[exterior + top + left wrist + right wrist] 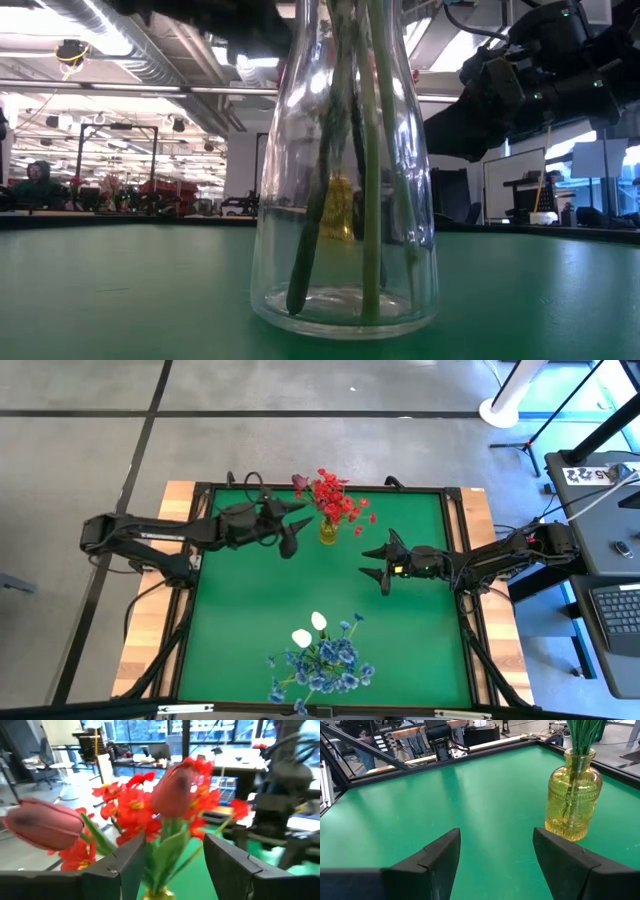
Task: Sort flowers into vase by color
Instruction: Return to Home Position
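Note:
A small yellow glass vase (328, 532) (572, 805) stands near the table's far edge. It holds red flower clusters (338, 498) (135, 805) and dark pink-red closed tulips (300, 482) (175, 795). My left gripper (297, 527) (172, 845) is open just left of this vase, level with the stems, and the flower heads show past its fingers. A clear glass vase (345, 200) at the near edge holds blue clusters (330, 660) and white buds (310, 628), their stems resting on its bottom. My right gripper (378, 567) (495, 837) hovers open right of the yellow vase.
The green mat (250, 610) lies inside a dark raised frame (330, 487). Bare mat stretches between the two vases and on the left half. A laptop and desk (610, 600) stand off the table to the right. The room behind holds desks and chairs.

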